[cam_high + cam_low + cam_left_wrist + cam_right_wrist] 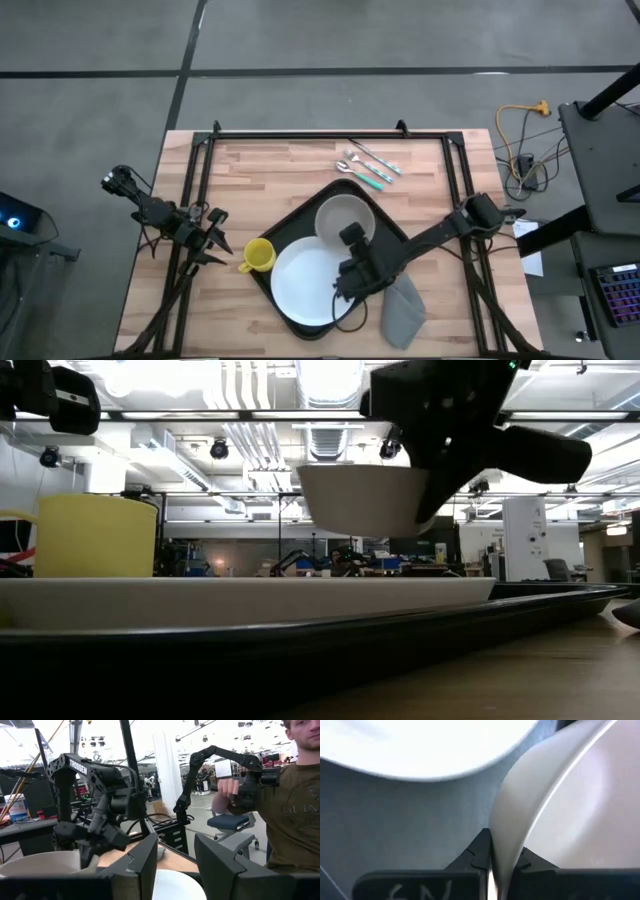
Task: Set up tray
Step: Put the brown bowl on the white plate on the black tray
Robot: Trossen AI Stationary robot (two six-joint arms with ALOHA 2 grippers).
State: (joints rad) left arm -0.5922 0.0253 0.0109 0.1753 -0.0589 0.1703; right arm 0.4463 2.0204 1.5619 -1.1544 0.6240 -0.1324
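The black tray (pixel 390 232) lies slantwise at the table's middle, with the round white plate (pixel 305 285) flat on its near-left part. A pale bowl (pixel 345 218) hangs in the air over the tray's far part; in the low view the bowl (pixel 360 500) is clear of everything. My right gripper (pixel 352 240) is shut on the bowl. A yellow cup (pixel 258 255) stands at the tray's left edge. My left gripper (pixel 215 240) waits open at the table's left, left of the cup. My right gripper (pixel 501 851) pinches the bowl's wall at its rim (pixel 506 837), one finger (pixel 479 847) outside and the other inside the hollow. It comes at the near side of the bowl, slanting down from the table's right. The bowl is lifted clear of the tray, upright.
Cutlery with teal handles (pixel 367 165) lies on the table beyond the tray. A grey folded cloth (pixel 403 308) lies near the tray's near-right corner, under the right arm. A person (pixel 290 805) shows beyond the table in the left wrist view.
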